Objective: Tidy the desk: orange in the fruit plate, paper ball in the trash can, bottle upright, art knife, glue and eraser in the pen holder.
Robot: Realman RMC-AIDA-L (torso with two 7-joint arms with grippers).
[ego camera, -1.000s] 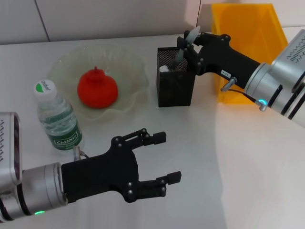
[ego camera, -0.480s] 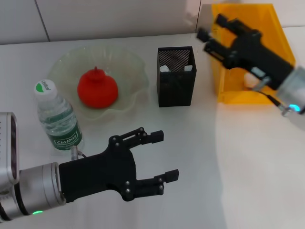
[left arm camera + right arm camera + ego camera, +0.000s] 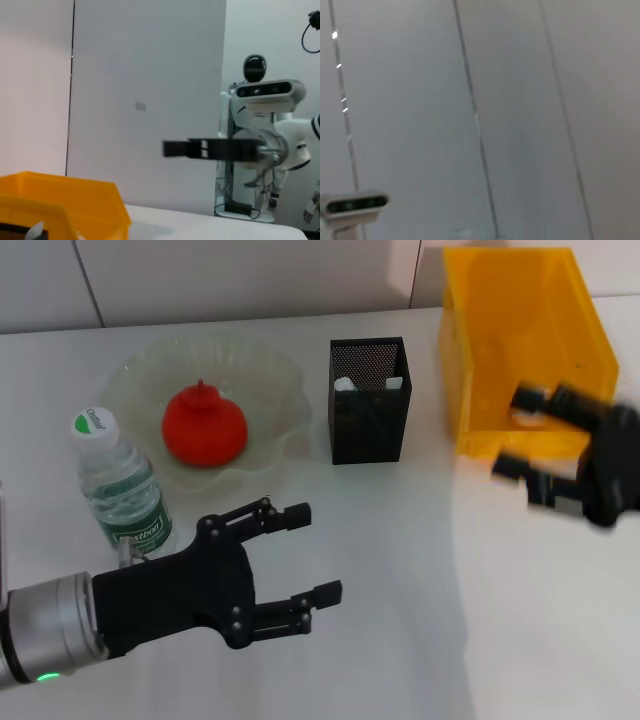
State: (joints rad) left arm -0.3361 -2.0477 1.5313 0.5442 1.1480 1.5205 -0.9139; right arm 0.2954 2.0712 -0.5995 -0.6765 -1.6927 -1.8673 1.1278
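Orange (image 3: 205,427) in plate (image 3: 268,390), bottle (image 3: 122,487) upright

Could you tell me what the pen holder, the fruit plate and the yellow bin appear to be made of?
The pen holder looks like black metal mesh, matte: fine perforations show on its inner wall. The fruit plate seems clear glass or plastic, glossy, with a wavy see-through rim. The yellow bin looks like translucent hard plastic with smooth walls.

Free room: bare counter (image 3: 420,570) in front of the pen holder (image 3: 369,412), between the two hands.

Obstacles, left side: upright bottle (image 3: 118,483) just beside the fruit plate (image 3: 270,380); left hand (image 3: 310,552), fingers spread, low over the counter near the bottle.

Obstacles, right side: orange trash can (image 3: 520,330), set apart from the pen holder by a narrow gap; right hand (image 3: 525,440), fingers apart, blurred, at the can's front edge.
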